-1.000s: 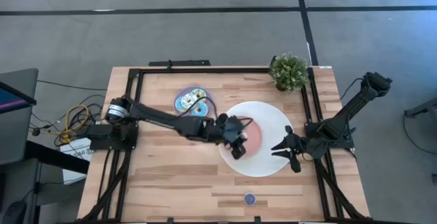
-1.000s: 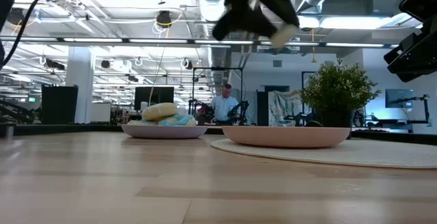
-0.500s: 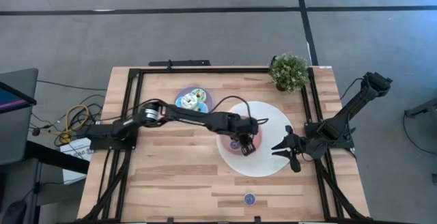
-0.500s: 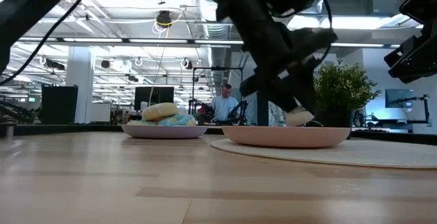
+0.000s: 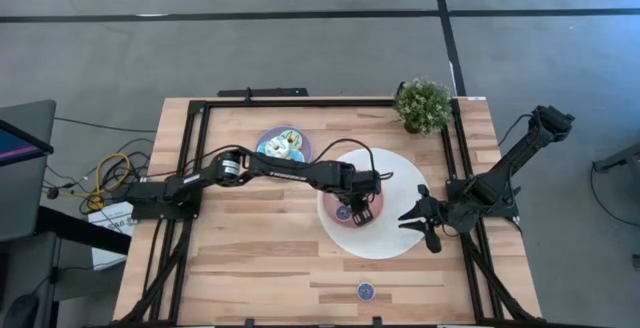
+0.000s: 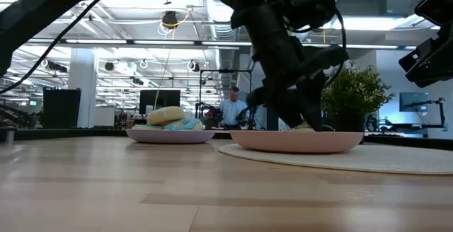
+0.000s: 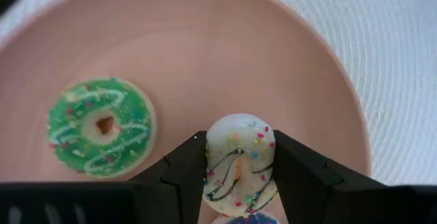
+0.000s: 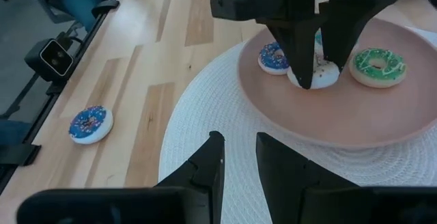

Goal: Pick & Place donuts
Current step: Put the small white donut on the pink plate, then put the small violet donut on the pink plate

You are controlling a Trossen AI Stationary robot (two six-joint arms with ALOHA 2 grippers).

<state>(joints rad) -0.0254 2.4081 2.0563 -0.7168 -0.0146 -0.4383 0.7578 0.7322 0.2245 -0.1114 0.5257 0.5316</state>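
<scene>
My left gripper reaches down into the pink plate and is shut on a cream sprinkled donut. A green donut and a blue donut lie flat in the same plate. The lilac plate holds more donuts. A mini blue donut lies on the wood near the table's near edge. My right gripper waits only a little open at the right rim of the white mat, touching nothing. My left gripper pinches the cream donut by two opposite sides of its outer rim, one finger on each side. The fingers come from above, pointing down. The donut sits low in the pink plate beside the blue donut; whether it rests on the plate, I cannot tell.
A potted plant stands at the far right corner. The round white mat lies under the pink plate. A black frame borders the table. Bare wood lies along the near side around the mini blue donut.
My left gripper, carrying the cream donut, has moved a little toward the table's right and come down from well above the pink plate into it. It has stayed shut on the donut. The right arm has kept still.
</scene>
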